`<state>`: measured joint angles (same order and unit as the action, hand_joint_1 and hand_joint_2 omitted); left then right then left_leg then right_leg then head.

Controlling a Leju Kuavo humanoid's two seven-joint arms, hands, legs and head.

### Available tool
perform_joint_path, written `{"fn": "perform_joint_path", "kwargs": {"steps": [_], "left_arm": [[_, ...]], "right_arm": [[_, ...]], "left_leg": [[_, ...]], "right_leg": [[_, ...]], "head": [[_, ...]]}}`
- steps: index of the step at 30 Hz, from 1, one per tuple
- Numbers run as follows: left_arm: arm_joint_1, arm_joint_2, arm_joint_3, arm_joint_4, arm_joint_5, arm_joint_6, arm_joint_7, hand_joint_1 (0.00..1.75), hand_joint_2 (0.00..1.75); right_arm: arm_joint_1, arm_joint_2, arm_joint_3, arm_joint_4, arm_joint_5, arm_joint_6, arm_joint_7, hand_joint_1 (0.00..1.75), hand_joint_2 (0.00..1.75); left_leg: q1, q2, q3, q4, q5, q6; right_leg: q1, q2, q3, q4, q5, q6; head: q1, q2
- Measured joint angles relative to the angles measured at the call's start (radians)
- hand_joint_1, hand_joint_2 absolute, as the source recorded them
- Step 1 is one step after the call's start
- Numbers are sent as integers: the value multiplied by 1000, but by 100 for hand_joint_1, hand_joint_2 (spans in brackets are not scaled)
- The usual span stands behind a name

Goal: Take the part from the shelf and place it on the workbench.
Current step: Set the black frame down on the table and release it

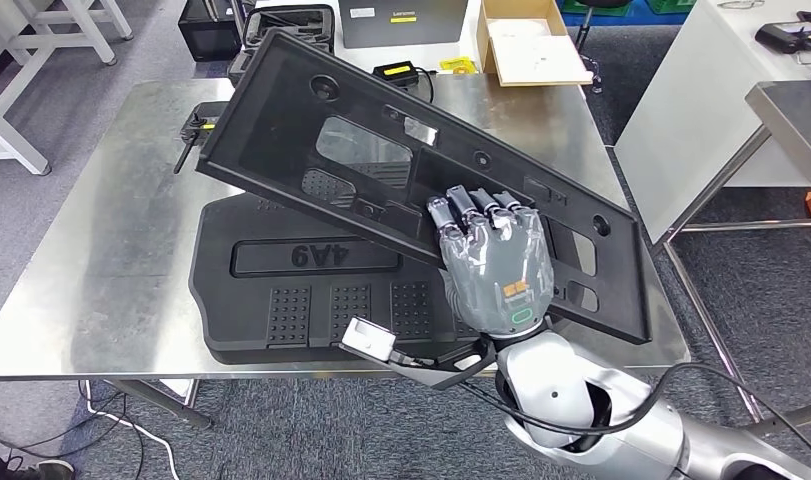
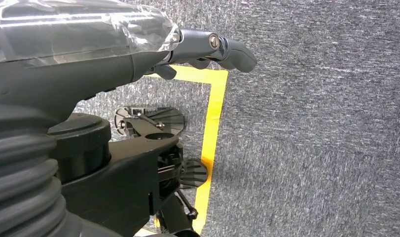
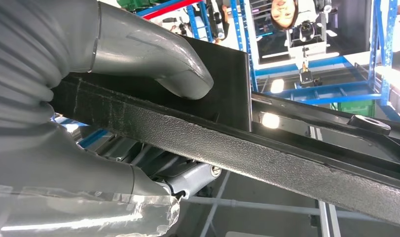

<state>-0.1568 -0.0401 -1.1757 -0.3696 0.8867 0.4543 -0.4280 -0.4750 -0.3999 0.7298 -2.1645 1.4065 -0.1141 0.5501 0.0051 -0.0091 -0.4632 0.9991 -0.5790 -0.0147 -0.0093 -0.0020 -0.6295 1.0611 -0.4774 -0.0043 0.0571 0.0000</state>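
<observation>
My right hand point(image 1: 496, 262) grips the black panel point(image 1: 381, 150) by its edge; its 10 o'clock end could sag and slip. Left hand point(image 2: 207, 49) curled, holding nothing

This is an industrial workshop or robotics lab. A bare stainless-steel desk point(image 1: 101, 250) stands on grey carpet, and moulded black plastic panels point(image 1: 281, 290) lie on it. Beyond the desk sit an open cardboard box point(image 1: 531, 40) and black equipment cases point(image 1: 209, 25). White workbenches point(image 1: 701, 110) flank the desk on either side. Yellow floor-marking tape point(image 2: 210, 128) crosses the carpet, and blue steel racking point(image 3: 380, 49) rises behind the desk.
</observation>
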Motion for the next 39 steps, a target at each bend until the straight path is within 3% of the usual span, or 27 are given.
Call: {"fn": "perform_joint_path", "kwargs": {"steps": [11, 14, 16, 18, 20, 21, 22, 23, 25, 26, 28, 31, 32, 33, 35, 36, 37, 38, 39], "left_arm": [[0, 4, -2, 0, -6, 0, -2, 0, 175], [0, 6, -3, 0, -6, 0, -2, 0, 175], [0, 6, -3, 0, -6, -2, -2, 0, 175], [-1, 6, -3, 0, -6, -4, -3, 0, 175], [-1, 6, -3, 0, -6, -6, -3, 0, 175], [-1, 6, -3, 0, -6, -6, -3, 0, 175], [0, 6, -3, 0, -7, -7, -3, 0, 175], [0, 6, -4, 0, -7, -8, -3, 0, 175], [-1, 6, -4, 0, -8, -9, -2, 0, 175], [-2, 7, -4, 0, -8, -9, -1, 0, 175], [-5, 8, -4, 1, -8, -11, 1, 0, 175], [-7, 9, -4, 1, -8, -12, 4, 0, 175], [-9, 9, -4, 1, -8, -12, 4, 0, 175], [-12, 9, -4, 1, -8, -12, 5, 0, 175], [-13, 9, -4, 1, -6, -10, 7, 0, 175], [-12, 9, -4, 1, -5, -9, 8, 0, 175], [-10, 9, -4, 1, -5, -8, 9, 0, 175], [-9, 9, -4, 1, -5, -6, 10, 0, 175], [-9, 9, -4, 1, -5, -5, 10, 0, 175]], "right_arm": [[5, 0, -1, 0, 0, 0, 0, 175, 175], [5, 0, -1, 0, 0, -1, 0, 175, 175], [6, 0, -2, 0, 0, -2, 0, 175, 175], [7, 1, -3, 0, 0, -3, 0, 175, 175], [10, 2, -4, 1, 0, -3, 0, 175, 175], [13, 2, -4, 1, 0, -3, 0, 175, 175], [15, 2, -5, 1, 0, -3, 0, 175, 175], [17, 2, -5, 1, 0, -3, 0, 175, 175], [18, 2, -7, 1, 0, -2, 0, 175, 175], [18, 2, -8, 1, 0, -2, 0, 175, 175], [22, 2, -10, 2, 0, -2, 0, 175, 175], [26, 1, -11, 2, 0, -1, -1, 175, 175], [25, 1, -11, 2, 0, -2, -1, 175, 175], [25, 2, -11, 2, 0, -2, -1, 175, 175], [25, 2, -11, 2, 0, -1, -1, 175, 175], [25, 2, -11, 2, 0, -1, -1, 175, 175], [25, 2, -11, 2, 0, -1, -1, 175, 175], [25, 2, -11, 2, 0, -1, -1, 175, 175], [25, 2, -11, 2, 0, -1, -1, 175, 175]], "left_leg": [[-6, 0, -2, 8, -1, 5], [-9, 0, -5, 7, 3, 14], [-2, 3, 3, -14, 17, 25], [8, 7, 13, -35, 31, 34], [10, 8, 14, -40, 32, 36], [12, 8, 15, -39, 30, 34], [14, 7, 18, -38, 26, 31], [19, 6, 23, -36, 20, 26], [26, 3, 30, -27, 1, 9], [27, 2, 30, -17, -9, -1], [23, 1, 21, -6, -19, -16], [25, 1, 22, 7, -27, -26], [25, 2, 10, 37, -41, -28], [24, 3, -15, 88, -64, -30], [20, 4, -104, 236, -111, -28], [17, 5, -147, 295, -120, -25], [14, 4, -177, 323, -109, -20], [10, 4, -187, 309, -75, -11], [4, 4, -181, 259, -26, 0]], "right_leg": [[-7, 0, 0, -2, 6, 8], [-9, 0, 2, -7, 12, 16], [-9, 0, 2, -5, 9, 22], [-8, 1, -28, 55, -26, 27], [-11, 2, -91, 179, -75, 35], [-15, 2, -117, 225, -83, 40], [-19, 2, -128, 240, -73, 45], [-23, 1, -117, 210, -42, 50], [-29, 1, -66, 95, 23, 61], [-31, 1, -43, 46, 36, 63], [-27, 4, -30, 21, 19, 51], [-25, 6, -23, 18, 1, 22], [-24, 5, -17, 17, -3, 15], [-24, 4, -12, 15, -7, 10], [-19, 1, -4, 14, -15, 0], [-15, 1, 0, 14, -19, -4], [-11, 2, 5, 14, -23, -7], [-7, 3, 12, 14, -28, -9], [-3, 4, 21, 14, -32, -10]], "head": [[0, 0], [-1, 0], [-1, 0], [3, 0], [7, 0], [7, 0], [8, 0], [8, 0], [9, 0], [12, 0], [10, 0], [0, 0], [-2, 0], [-6, 0], [-10, 0], [-11, 0], [-11, 0], [-11, 0], [-12, 0]]}}
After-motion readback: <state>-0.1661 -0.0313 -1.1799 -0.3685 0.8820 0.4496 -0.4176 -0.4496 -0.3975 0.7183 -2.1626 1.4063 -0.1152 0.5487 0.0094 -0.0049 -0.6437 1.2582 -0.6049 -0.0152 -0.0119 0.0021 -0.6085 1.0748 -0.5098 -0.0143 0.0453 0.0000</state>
